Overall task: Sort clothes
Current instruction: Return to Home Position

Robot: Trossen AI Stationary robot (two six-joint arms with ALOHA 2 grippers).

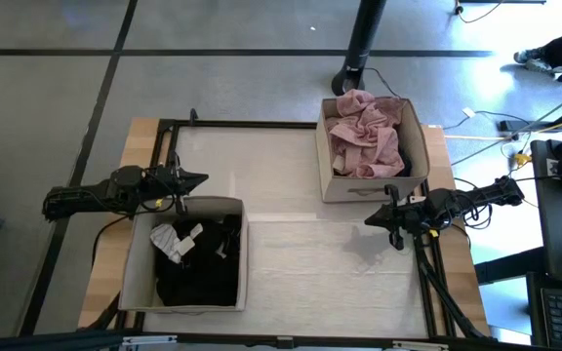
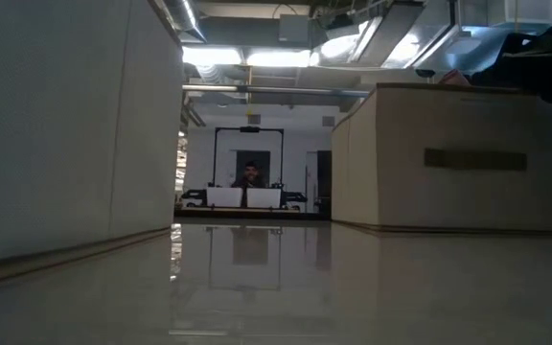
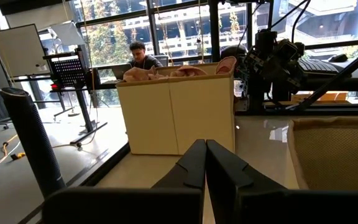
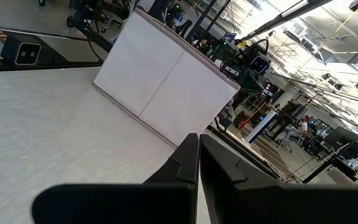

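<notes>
A dusty pink garment (image 1: 364,134) lies heaped in the beige box (image 1: 326,161) at the far right; its top shows over the box rim in the left wrist view (image 3: 185,70). A black garment (image 1: 198,273) with small white and striped pieces (image 1: 178,241) on it fills the beige box (image 1: 135,263) at the near left. My left gripper (image 1: 203,179) is shut and empty, just beyond the near-left box. My right gripper (image 1: 369,221) is shut and empty, above the bare table on the near side of the far-right box.
The two beige boxes stand on the white tabletop (image 1: 291,263). A black frame rail (image 1: 252,124) runs along the far edge. In the low view the boxes' walls (image 2: 468,158) flank a bare strip of table. A person (image 3: 138,59) sits beyond the table.
</notes>
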